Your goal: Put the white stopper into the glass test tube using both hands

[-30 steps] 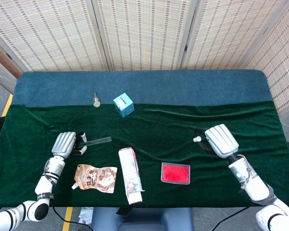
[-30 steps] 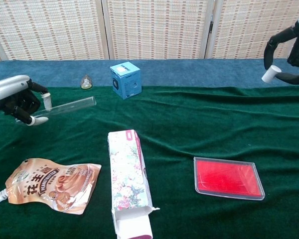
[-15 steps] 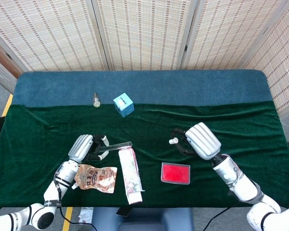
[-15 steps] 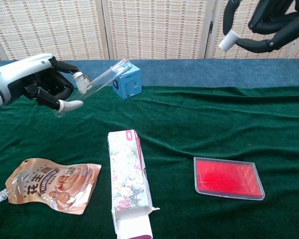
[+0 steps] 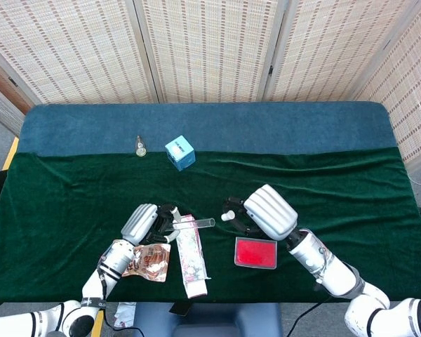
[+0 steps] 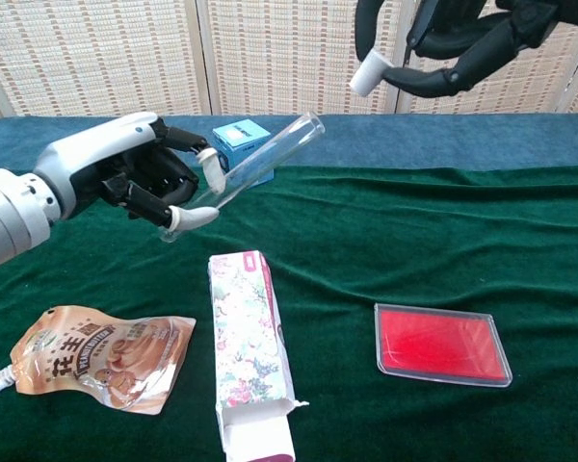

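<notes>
My left hand (image 6: 125, 183) holds the glass tube (image 6: 255, 168) pinched between thumb and fingers above the green cloth (image 6: 395, 241), its open mouth tilted up and to the right. My right hand (image 6: 453, 43) hangs higher at the right, pinching the white stopper (image 6: 371, 74) at its fingertips, clear of the tube's mouth and a little above it. From the head camera the stopper (image 5: 226, 216) sits just right of the tube's (image 5: 195, 224) open end, with a small gap as far as I can judge from that angle. On the cloth below lie a flowered carton (image 6: 246, 351) in the near middle, a brown snack pouch (image 6: 96, 356) at the near left and a red tray (image 6: 441, 344) at the near right. A blue cube-shaped box (image 5: 180, 152) and a small bottle (image 5: 140, 145) stand at the far edge of the green cloth.
</notes>
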